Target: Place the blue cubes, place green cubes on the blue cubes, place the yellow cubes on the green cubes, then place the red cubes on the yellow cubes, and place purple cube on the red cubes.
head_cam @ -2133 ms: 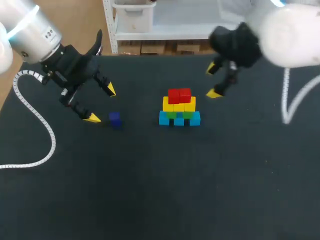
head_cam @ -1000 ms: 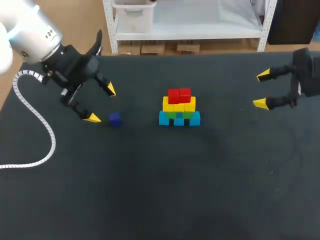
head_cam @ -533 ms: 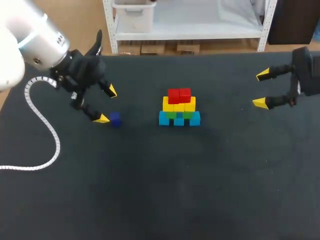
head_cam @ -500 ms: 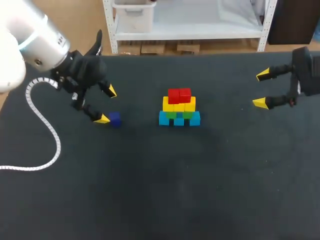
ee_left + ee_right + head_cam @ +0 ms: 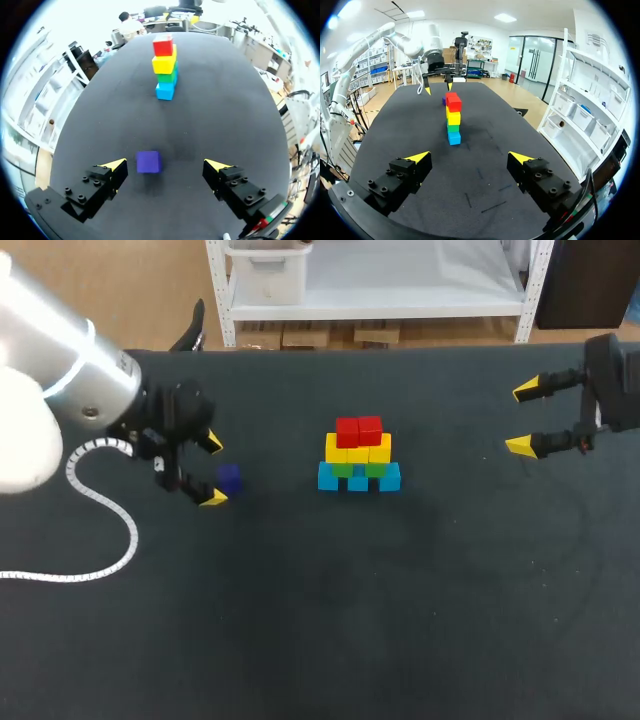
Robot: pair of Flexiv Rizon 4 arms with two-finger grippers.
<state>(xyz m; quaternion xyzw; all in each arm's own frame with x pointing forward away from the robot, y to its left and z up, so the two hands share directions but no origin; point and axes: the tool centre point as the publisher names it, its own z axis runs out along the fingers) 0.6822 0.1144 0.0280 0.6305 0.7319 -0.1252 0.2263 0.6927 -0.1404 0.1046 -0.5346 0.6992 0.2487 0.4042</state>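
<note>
Purple cube (image 5: pixel 229 478): lay alone on the table (image 5: pixel 400 620), well apart from the stack, on the left arm's side.
Stack: blue cubes (image 5: pixel 358 478) at the base, green cubes (image 5: pixel 352 469) on them, yellow cubes (image 5: pixel 358 449) above, red cubes (image 5: pixel 359 430) on top; nothing lay on the red tier.
Left gripper (image 5: pixel 166 164): spread wide and holding nothing. It was still above and short of the purple cube, which was not yet between its fingertips but lay nearer one of them and apparently touching neither.
Right gripper (image 5: pixel 523 418): spread wide and empty, well apart from the stack at the table's right side.
Step in hand (judged): grasp of the purple cube, the last piece to place.
Procedure: centre the cube between the fingers before closing. Square the fingers to two opposite faces and grip at mid-height. Lift straight up, carry above the red tier, and lower squarely onto both red cubes.
Caution: an off-centre closure would likely push or turn the cube. A sideways nudge could topple the narrow stack.
</note>
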